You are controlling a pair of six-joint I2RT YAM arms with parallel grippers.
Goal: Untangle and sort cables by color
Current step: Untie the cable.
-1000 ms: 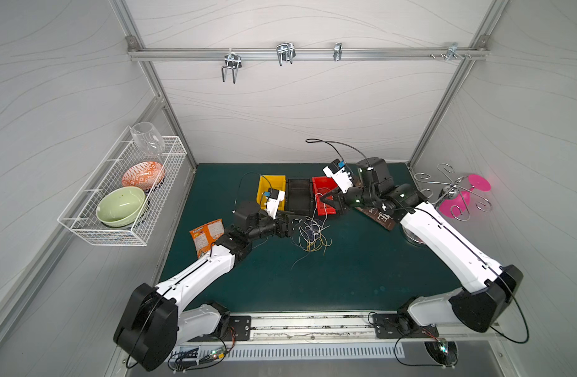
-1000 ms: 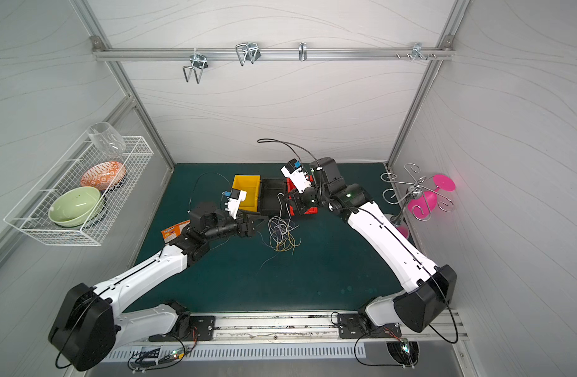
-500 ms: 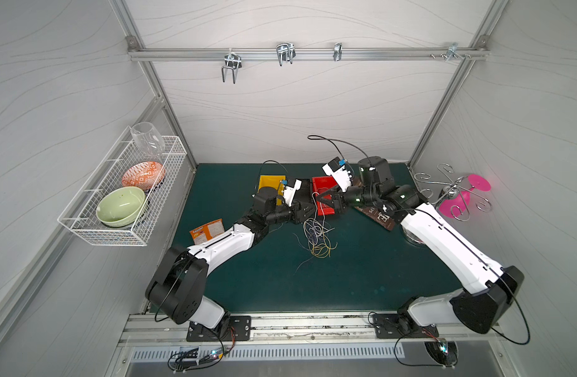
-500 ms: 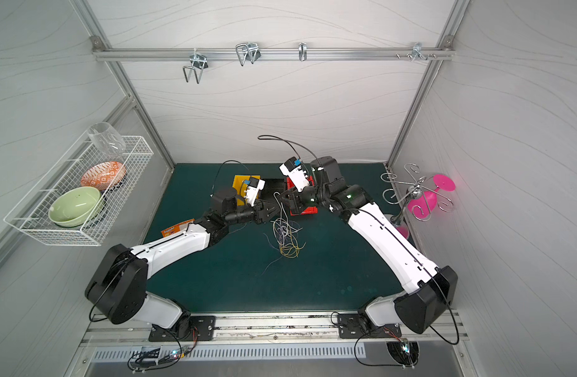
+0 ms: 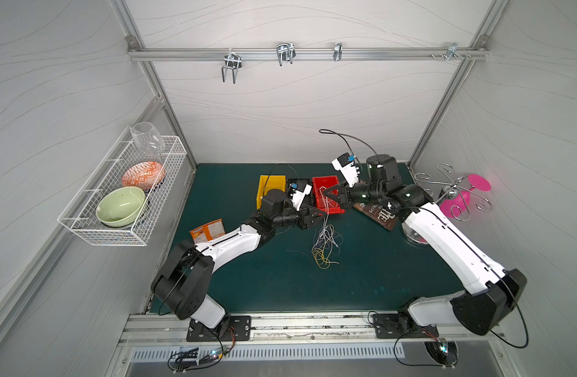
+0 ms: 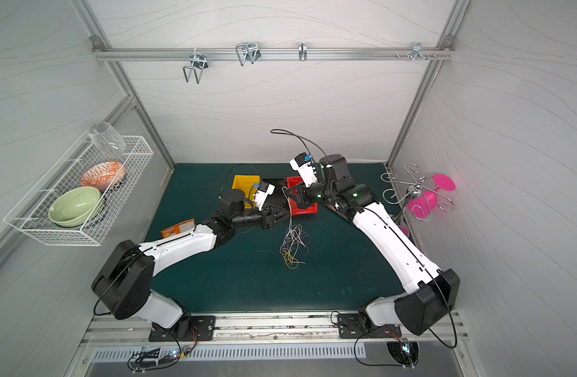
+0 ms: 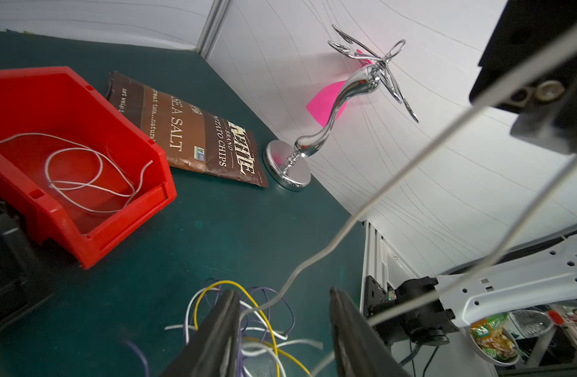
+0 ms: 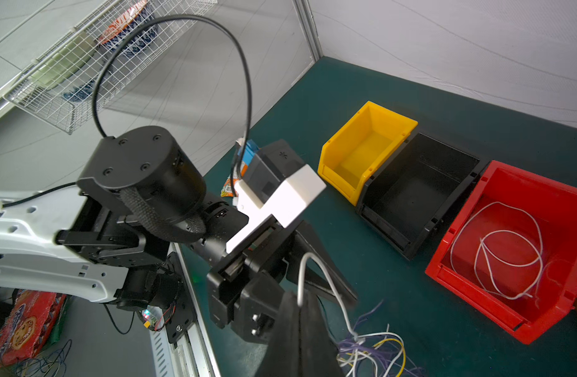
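Tightly, the right pincer (image 8: 298,303) pinches a thin, curly white cable (image 7: 411,167); the left pincer (image 7: 283,293) gapes.

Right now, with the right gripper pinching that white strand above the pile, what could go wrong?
1. The white cable in the shut right gripper runs down into the tangle. Lifting may drag yellow and purple strands along toward the red bin.
2. The left gripper stands open right over that tangle, so closing could pinch several colours at once.
3. Both grippers sit close together, and a pull could knock them.
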